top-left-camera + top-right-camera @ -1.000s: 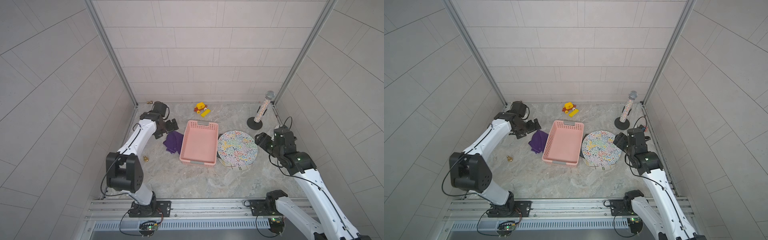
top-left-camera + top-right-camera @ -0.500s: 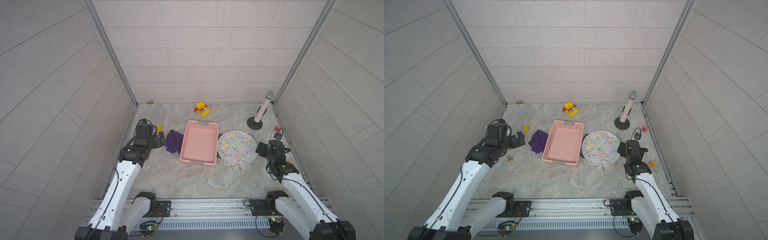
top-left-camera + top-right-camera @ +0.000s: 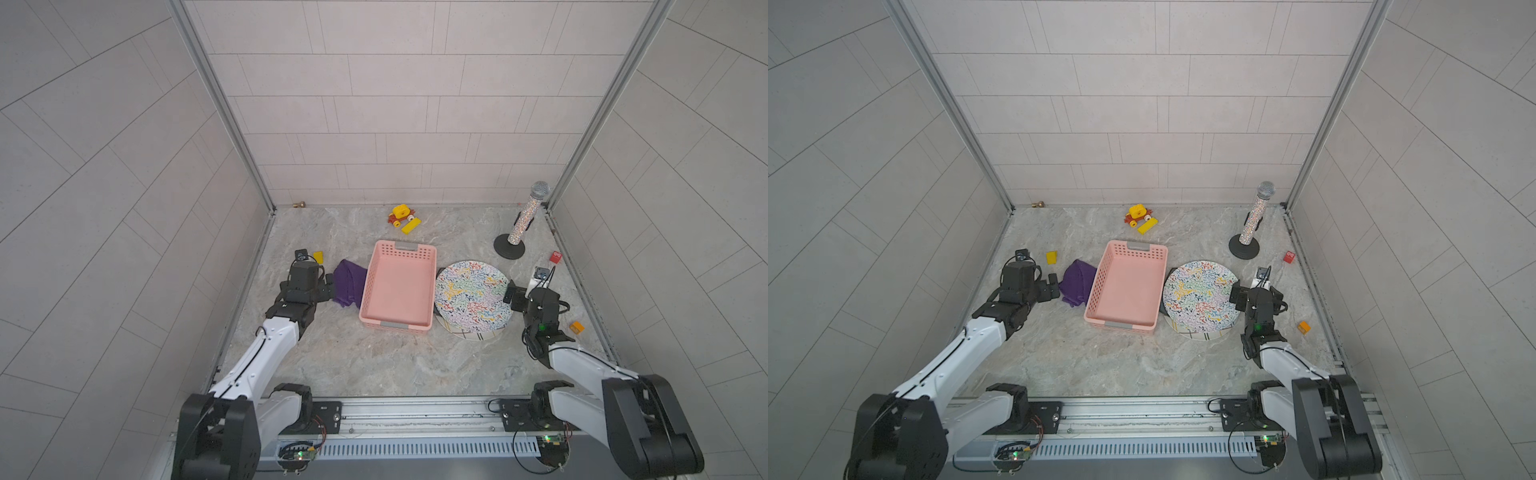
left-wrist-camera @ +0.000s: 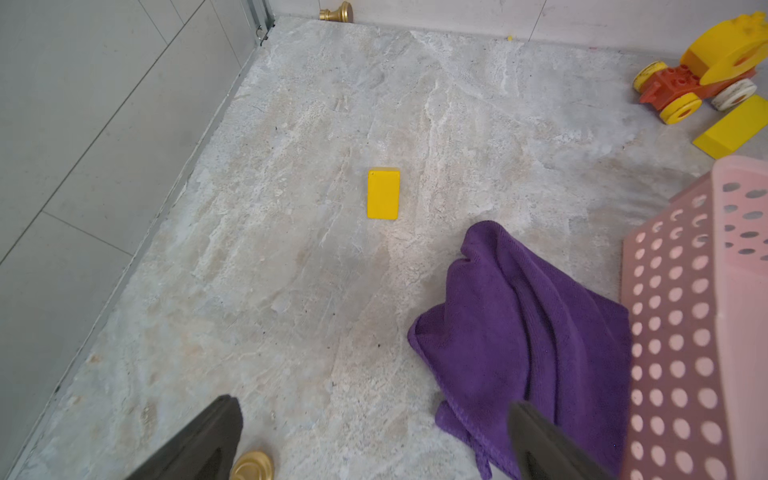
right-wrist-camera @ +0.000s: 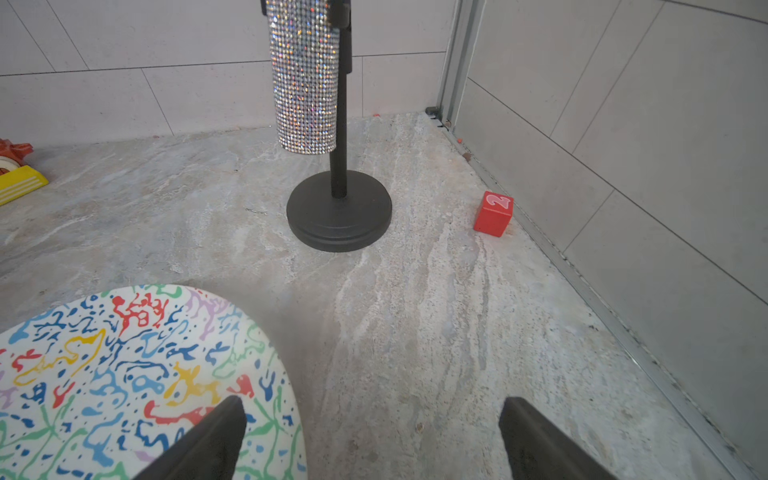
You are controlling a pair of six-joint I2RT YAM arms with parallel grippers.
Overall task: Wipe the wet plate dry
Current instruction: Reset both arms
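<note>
The plate [image 3: 471, 297] [image 3: 1200, 293], white with colourful squiggles, lies right of the pink basket; its rim fills a corner of the right wrist view [image 5: 124, 374]. My right gripper [image 3: 513, 296] [image 5: 372, 402] is open at the plate's right edge, one finger over the rim and the other over bare floor. A crumpled purple cloth [image 3: 349, 282] [image 4: 528, 332] lies against the basket's left side. My left gripper [image 3: 327, 286] [image 4: 372, 405] is open just left of the cloth, holding nothing.
The pink basket [image 3: 399, 286] stands mid-floor. A glitter microphone on a black stand [image 3: 519, 224] is at the back right, a toy car [image 3: 401, 214] at the back. A yellow block [image 4: 383, 193], red cube [image 5: 493, 214], orange block [image 3: 576, 327] and gold knob [image 4: 251, 465] lie loose. Walls close in on both sides.
Both arms have drawn back toward the front rail and lowered. The left gripper now sits left of the cloth. The right gripper's jaws have opened wider beside the plate.
</note>
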